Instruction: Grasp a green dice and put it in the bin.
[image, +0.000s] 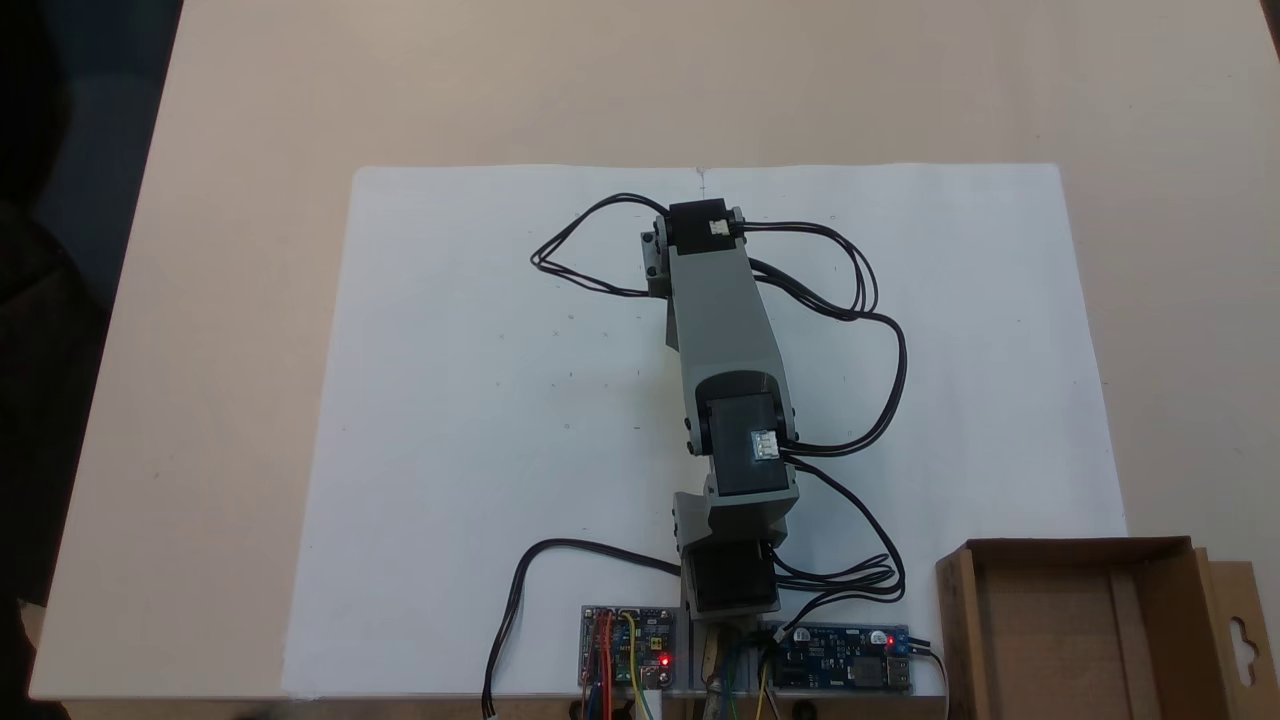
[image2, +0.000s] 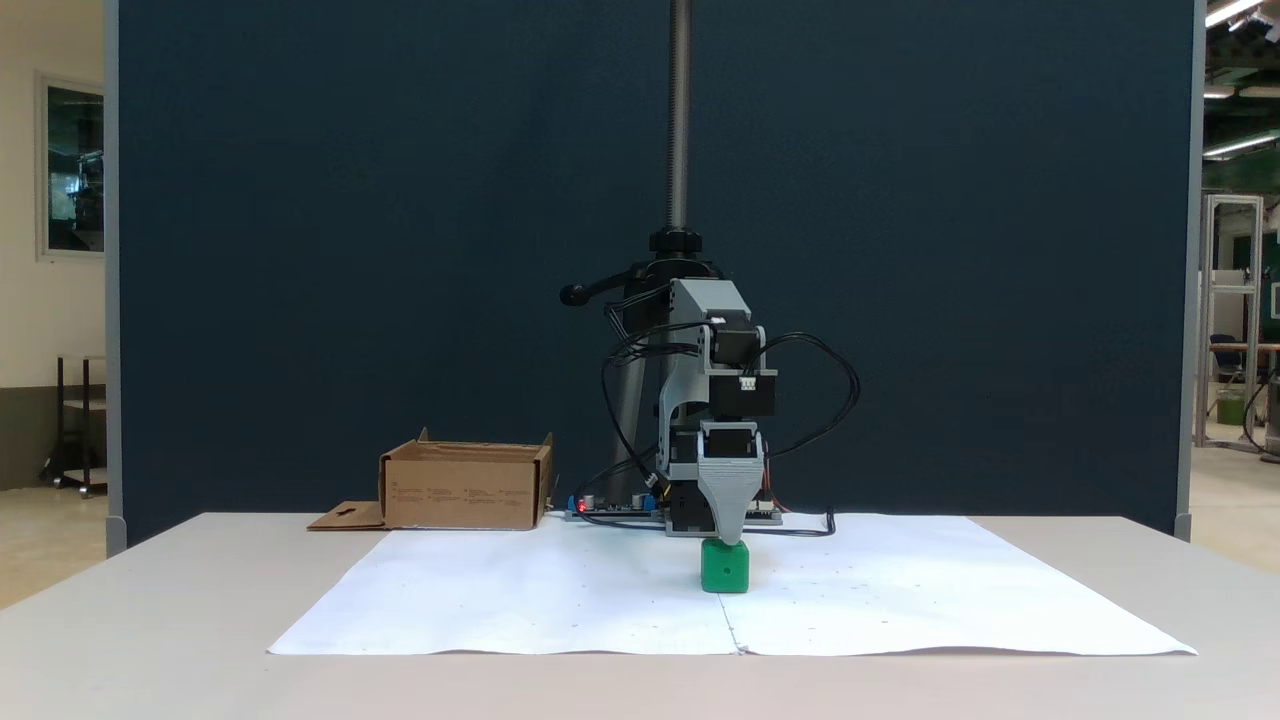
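From one fixed view we look straight down on the beige table (image: 200, 300), with the arm's base at the bottom edge and the grey jointed robot arm (image: 720, 330) reaching up the frame. In another fixed view we stand low at the table's far end, near tabletop height, facing the arm (image2: 715, 400) head-on against a dark blue backdrop panel (image2: 400, 250). Both share the white paper sheet (image: 480, 420) (image2: 560, 590) and the brown cardboard box (image: 1060, 620) (image2: 465, 487). The overhead camera sits closer in.
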